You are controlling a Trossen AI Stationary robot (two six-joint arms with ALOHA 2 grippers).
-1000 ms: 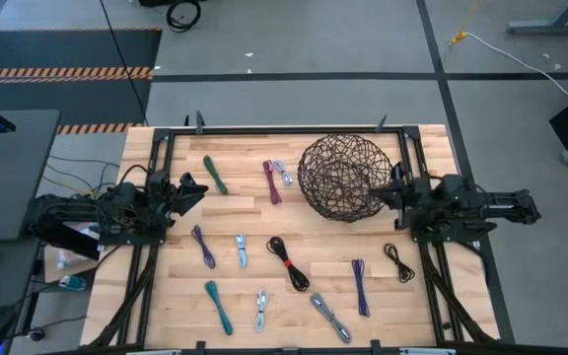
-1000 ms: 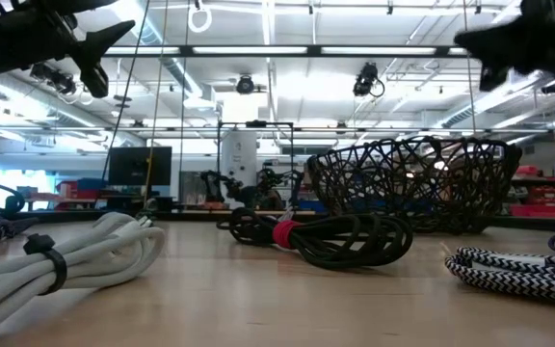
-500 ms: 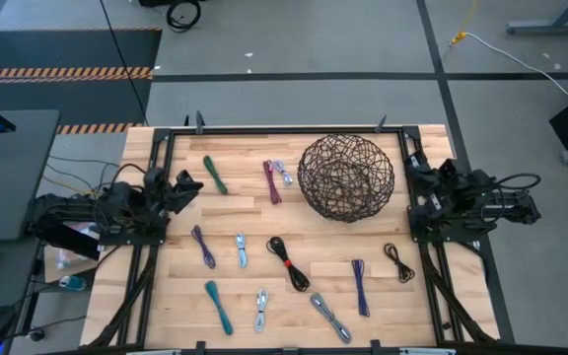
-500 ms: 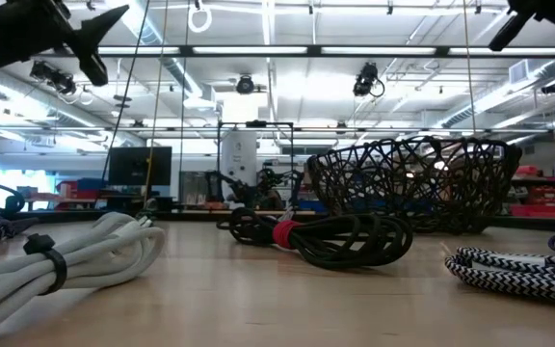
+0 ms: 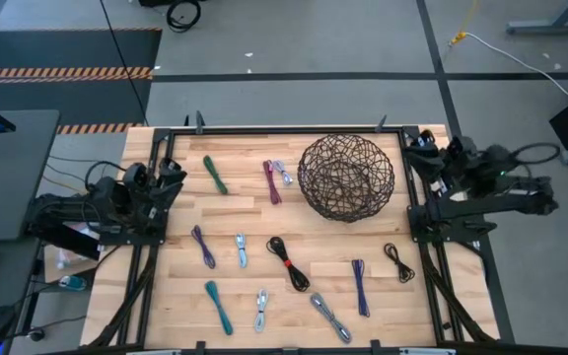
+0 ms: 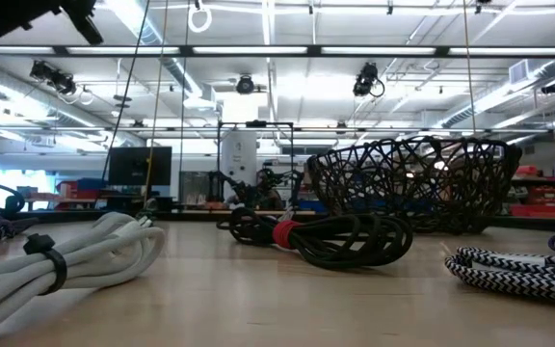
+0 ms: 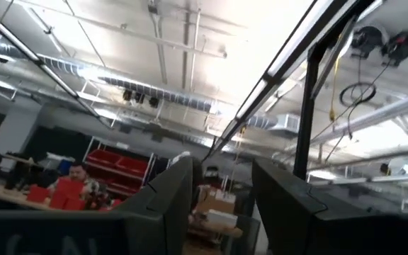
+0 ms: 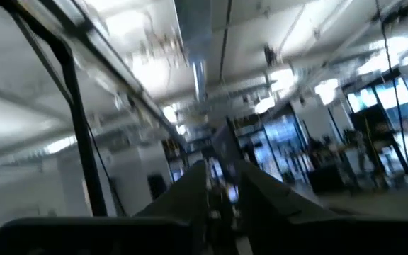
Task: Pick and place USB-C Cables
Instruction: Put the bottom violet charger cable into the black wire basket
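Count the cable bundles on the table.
11. Far row: green, maroon, silver. Middle: left purple, pale blue, black-red, black. Near: teal, white, grey, right purple. Basket may hide more.

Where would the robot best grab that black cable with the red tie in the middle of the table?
Probably from straight above, pinching across the black cable bundle at its red tie. There the loops are cinched narrowest, and it lies flat on the table with bare wood all round. Closing across the diagonal lets the fingers straddle it.

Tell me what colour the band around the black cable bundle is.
Red, seen best in the low view on the black cable bundle.
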